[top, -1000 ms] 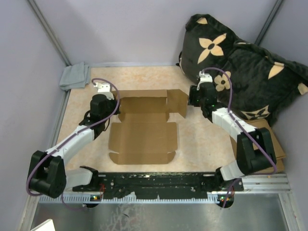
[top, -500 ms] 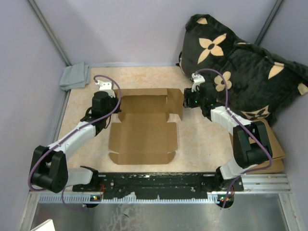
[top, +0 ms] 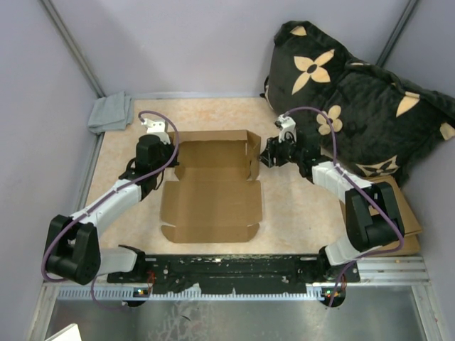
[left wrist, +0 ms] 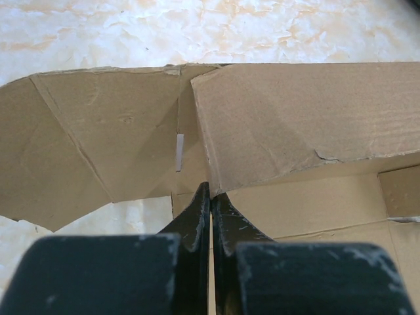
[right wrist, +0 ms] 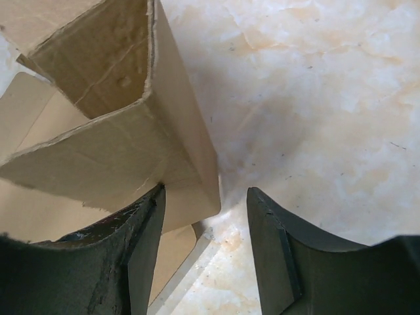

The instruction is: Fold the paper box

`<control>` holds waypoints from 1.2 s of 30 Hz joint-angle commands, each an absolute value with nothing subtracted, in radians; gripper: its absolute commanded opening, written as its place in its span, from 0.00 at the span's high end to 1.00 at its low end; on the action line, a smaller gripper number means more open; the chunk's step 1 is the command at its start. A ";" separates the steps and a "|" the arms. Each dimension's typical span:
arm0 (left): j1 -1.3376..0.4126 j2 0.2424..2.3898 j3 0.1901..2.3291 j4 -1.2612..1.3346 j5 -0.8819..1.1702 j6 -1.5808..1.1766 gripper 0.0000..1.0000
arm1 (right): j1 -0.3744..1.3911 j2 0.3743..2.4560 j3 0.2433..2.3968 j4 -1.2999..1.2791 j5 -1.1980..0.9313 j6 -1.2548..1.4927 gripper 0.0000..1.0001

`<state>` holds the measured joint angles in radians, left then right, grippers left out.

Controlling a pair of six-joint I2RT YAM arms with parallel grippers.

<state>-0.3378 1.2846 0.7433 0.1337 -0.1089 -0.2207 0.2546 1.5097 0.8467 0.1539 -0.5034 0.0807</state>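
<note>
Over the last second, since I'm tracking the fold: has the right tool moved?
Yes. The right tool shifted left, away from the black cushion, swinging the right flap of the box upright.

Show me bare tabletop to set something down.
Bare: the far strip between grey cloth and cushion, beyond the paper box; the patch right of the box, inside the right arm. Crowded: the box's far corners, at left gripper and right gripper.

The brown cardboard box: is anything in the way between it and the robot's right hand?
No, nothing visible is in the way. The open right hand is right at the plain brown corrugated cardboard box: the box's raised side flap sits just ahead of its fingertips, with only bare marbled tabletop beside it.
</note>
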 commanded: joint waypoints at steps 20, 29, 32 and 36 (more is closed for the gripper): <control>-0.351 1.232 0.696 0.053 -0.077 -0.252 1.00 | 0.457 1.462 0.774 0.386 -0.412 0.048 0.43; -0.362 1.236 0.696 0.053 -0.081 -0.249 1.00 | 0.486 1.506 0.765 0.559 -0.324 0.034 0.46; -0.365 1.238 0.696 0.054 -0.083 -0.248 1.00 | 0.500 1.526 0.778 0.577 -0.292 0.025 0.48; -0.370 1.239 0.698 0.054 -0.084 -0.246 1.00 | 0.529 1.564 0.796 0.582 -0.251 0.006 0.49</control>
<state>-0.3542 1.2381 0.7143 0.1043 -0.0944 -0.2398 0.4961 1.5333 0.7597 0.4881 -0.3069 0.0402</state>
